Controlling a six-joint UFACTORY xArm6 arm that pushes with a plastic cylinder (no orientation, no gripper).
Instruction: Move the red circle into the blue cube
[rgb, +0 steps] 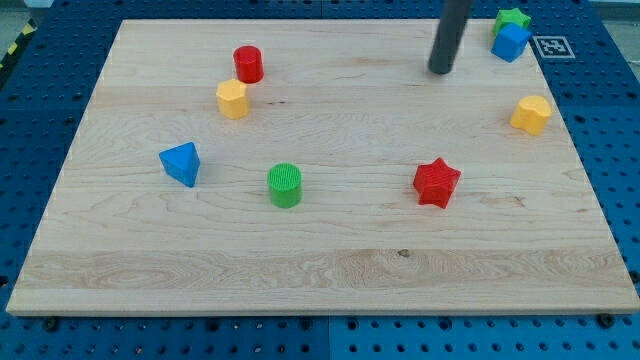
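Observation:
The red circle (248, 64), a short cylinder, stands near the view's top left on the wooden board (320, 270). The blue cube (510, 42) sits at the view's top right corner, touching a green star (513, 18) just above it. My tip (440, 70) is down on the board at the upper right, well to the right of the red circle and a short way left of the blue cube, touching neither.
A yellow hexagon block (232, 99) lies just below the red circle. A blue triangle (181, 163) is at the left, a green cylinder (285, 185) at centre, a red star (436, 183) right of centre, a yellow block (531, 115) at the right edge.

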